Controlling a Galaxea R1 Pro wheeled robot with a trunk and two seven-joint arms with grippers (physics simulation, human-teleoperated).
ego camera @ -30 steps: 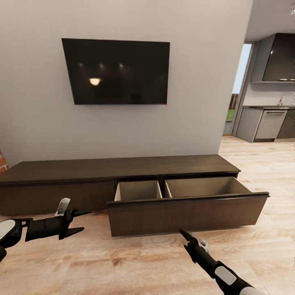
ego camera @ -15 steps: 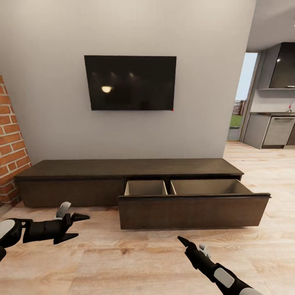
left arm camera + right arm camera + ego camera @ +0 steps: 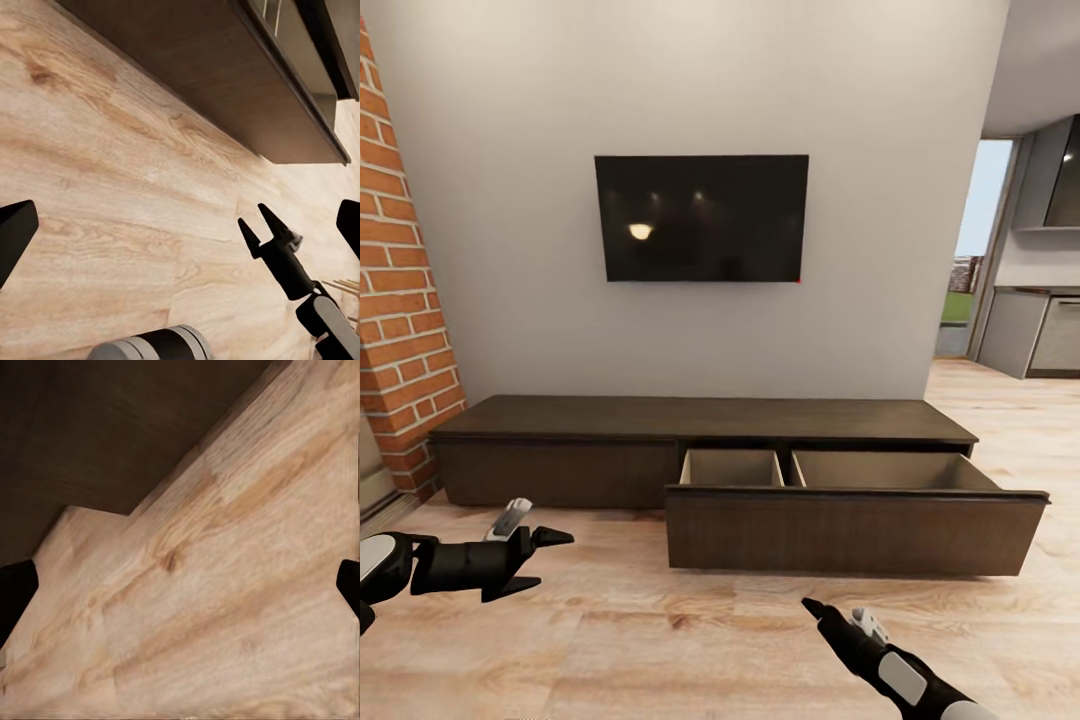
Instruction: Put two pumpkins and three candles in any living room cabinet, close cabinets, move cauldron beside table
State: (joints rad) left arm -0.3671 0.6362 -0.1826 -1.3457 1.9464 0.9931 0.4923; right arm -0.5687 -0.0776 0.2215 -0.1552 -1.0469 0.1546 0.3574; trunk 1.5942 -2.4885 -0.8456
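The long, low dark-brown cabinet (image 3: 700, 418) stands against the grey wall. Its wide right drawer (image 3: 855, 532) is pulled out, and the two compartments inside look empty. My left gripper (image 3: 546, 560) hovers open over the floor, in front of the cabinet's shut left part. Lower right, my right gripper (image 3: 812, 606) is open, pointing toward the drawer front; the left wrist view shows its fingertips (image 3: 251, 225) apart. Both wrist views look down on bare floor and the drawer's dark front (image 3: 105, 427). Pumpkins, candles, cauldron and table are out of view.
A black TV (image 3: 701, 218) hangs on the wall above the cabinet. A brick wall (image 3: 400, 300) stands at the left. At the right, an opening leads to grey kitchen units (image 3: 1050, 335). Light wooden floor (image 3: 690, 640) stretches in front of me.
The whole picture has shifted: the camera has drawn back and swung left, so more brick wall shows and less kitchen. Both arms hold the same pose.
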